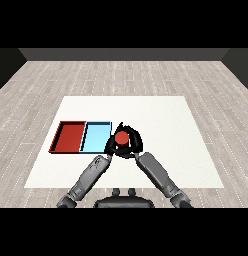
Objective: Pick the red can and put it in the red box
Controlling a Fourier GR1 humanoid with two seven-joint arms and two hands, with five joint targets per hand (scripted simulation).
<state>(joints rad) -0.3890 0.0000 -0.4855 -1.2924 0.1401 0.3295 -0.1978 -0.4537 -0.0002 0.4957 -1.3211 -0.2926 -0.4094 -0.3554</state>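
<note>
The red can (121, 138) stands upright just right of the light blue tray (96, 129). My right hand (135, 143) is curled round the can from the right and behind. My left hand (110, 147) sits close against the can's left side, over the blue tray's right front corner. The red tray (70, 126) lies at the far left, beside the blue one, with nothing in it.
The two trays lie side by side on the left half of the white table (166, 120). Both forearms come in from the lower corners and meet near the can. Bare tabletop stretches to the right and behind.
</note>
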